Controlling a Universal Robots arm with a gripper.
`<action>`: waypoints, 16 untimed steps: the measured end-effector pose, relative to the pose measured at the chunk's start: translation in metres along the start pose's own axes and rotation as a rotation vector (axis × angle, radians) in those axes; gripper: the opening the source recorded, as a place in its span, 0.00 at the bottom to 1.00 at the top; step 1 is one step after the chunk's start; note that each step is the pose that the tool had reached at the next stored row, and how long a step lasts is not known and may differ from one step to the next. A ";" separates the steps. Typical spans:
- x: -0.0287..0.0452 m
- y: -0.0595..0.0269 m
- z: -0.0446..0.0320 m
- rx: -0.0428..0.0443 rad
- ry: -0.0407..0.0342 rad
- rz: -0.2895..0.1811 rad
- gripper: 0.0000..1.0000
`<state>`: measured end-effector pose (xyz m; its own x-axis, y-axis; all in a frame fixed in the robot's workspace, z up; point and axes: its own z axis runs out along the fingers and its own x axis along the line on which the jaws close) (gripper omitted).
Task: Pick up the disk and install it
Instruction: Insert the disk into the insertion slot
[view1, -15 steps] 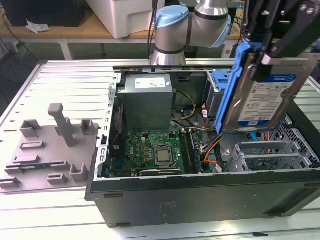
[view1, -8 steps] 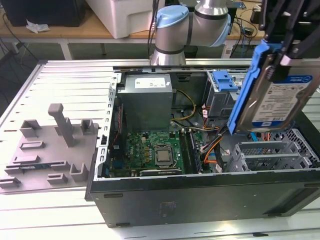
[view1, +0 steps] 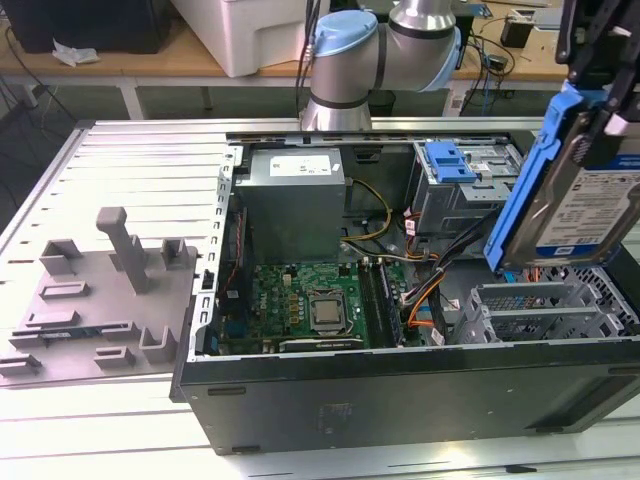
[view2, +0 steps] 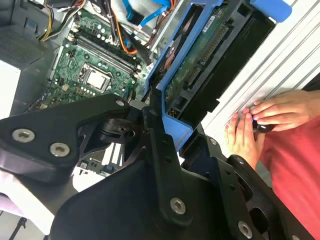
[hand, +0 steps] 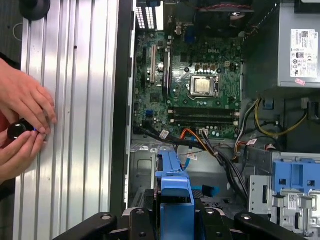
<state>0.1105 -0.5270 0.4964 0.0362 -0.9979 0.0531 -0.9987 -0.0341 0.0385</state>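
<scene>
The disk, a silver drive with a white-and-blue label in a blue carrier bracket, hangs tilted on edge above the right end of the open computer case. My gripper is shut on its upper end. The second wrist view has the disk with its circuit-board side showing, clamped between my black fingers. Its blue bracket edge rises from my gripper in the first wrist view. Below it lies a grey metal drive bay.
Inside the case are the motherboard, a power supply, loose cables and a grey cage with a blue latch. A grey fixture plate lies at the exterior view's left. A person's hands rest on the ribbed table beside the case.
</scene>
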 end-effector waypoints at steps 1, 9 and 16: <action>0.0005 -0.0024 -0.0001 0.0001 -0.0004 0.000 0.36; 0.0013 -0.0065 -0.0002 0.0000 -0.0008 0.000 0.36; 0.0012 -0.0066 0.0007 -0.0007 -0.0014 0.014 0.36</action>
<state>0.1171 -0.5280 0.4955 0.0220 -0.9984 0.0522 -0.9991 -0.0200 0.0385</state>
